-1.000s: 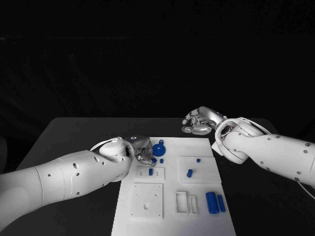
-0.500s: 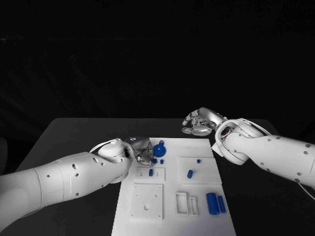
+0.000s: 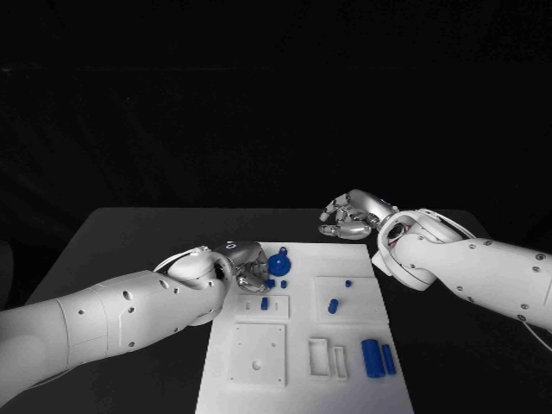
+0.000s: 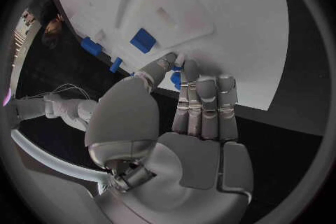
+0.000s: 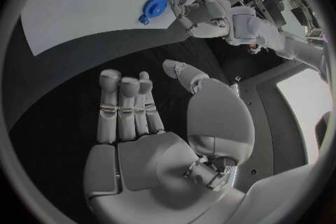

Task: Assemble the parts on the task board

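Pinching a small blue part (image 4: 175,76) at the task board's (image 3: 357,332) left edge, the left hand (image 3: 249,267) has barely shifted, so insertion seems unfinished, while the right hand (image 3: 351,216) hovers spread beyond the far edge.

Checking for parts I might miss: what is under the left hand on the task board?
The left hand sits over the task board's far left corner. A small blue part peeks out by its fingertips; whether it is held, and what else lies beneath, is covered.

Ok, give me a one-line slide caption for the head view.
Left hand works at the task board's far end beside a round blue part; right hand hovers open beyond the board.
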